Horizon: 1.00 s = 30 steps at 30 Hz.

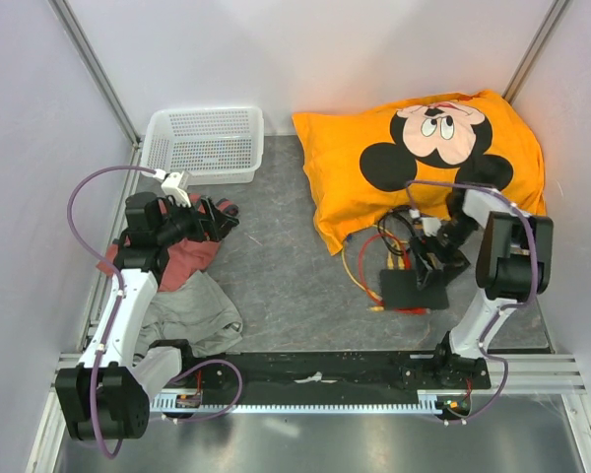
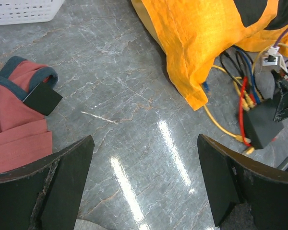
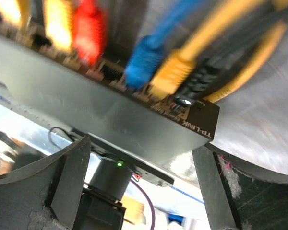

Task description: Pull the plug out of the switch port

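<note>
Straddling the flat matte black switch box, the right end effector hangs released, fingers spread. Red, blue and yellow plugs line the box's far edge.

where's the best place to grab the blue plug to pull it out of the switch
Grip the blue plug on its stiff body just outside the switch, not the cable. A yellow plug crowds one side, an empty port lies on the other toward the red plug, so pinching top and bottom, approaching from the cable side, looks safest.
</note>
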Motion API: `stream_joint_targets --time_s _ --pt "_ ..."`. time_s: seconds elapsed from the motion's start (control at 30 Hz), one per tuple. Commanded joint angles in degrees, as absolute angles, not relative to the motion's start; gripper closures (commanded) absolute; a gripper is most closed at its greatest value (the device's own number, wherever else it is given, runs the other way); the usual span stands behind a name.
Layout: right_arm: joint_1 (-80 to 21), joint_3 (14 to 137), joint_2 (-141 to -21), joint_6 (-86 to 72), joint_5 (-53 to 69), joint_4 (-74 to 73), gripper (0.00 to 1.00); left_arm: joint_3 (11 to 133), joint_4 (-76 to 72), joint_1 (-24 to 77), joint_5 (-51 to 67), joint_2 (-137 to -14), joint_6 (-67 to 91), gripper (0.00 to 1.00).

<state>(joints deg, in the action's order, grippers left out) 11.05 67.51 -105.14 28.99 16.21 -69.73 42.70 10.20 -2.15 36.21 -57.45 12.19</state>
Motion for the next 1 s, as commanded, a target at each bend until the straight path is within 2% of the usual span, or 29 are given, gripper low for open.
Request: stream_joint_targets --time_s 0.0,0.27,0.5,0.63,0.83,0.97 --pt "1.0 74.17 -108.27 27.33 22.67 -74.0 0.07 43.59 8.44 -2.81 37.62 -56.78 13.8 0.04" --pt "-10.36 83.66 -116.28 23.56 30.58 -77.87 0.07 46.67 10.72 -3.87 37.71 -55.11 12.75 0.05" --pt "-27.84 86.66 -115.75 25.32 39.02 -80.95 0.03 43.69 11.95 -4.13 38.06 -53.7 13.71 0.05" --pt "-29.62 86.57 -114.09 24.17 36.92 -79.63 0.02 41.75 11.95 -4.22 38.93 -53.7 17.39 0.06" --pt "-27.16 88.94 -104.34 27.68 31.48 -81.21 0.02 38.25 9.94 -3.78 40.34 -56.86 28.46 0.06" --pt "-27.25 89.48 -94.52 26.2 23.84 -68.79 0.02 35.86 8.26 -2.12 38.42 -60.9 33.39 0.08"
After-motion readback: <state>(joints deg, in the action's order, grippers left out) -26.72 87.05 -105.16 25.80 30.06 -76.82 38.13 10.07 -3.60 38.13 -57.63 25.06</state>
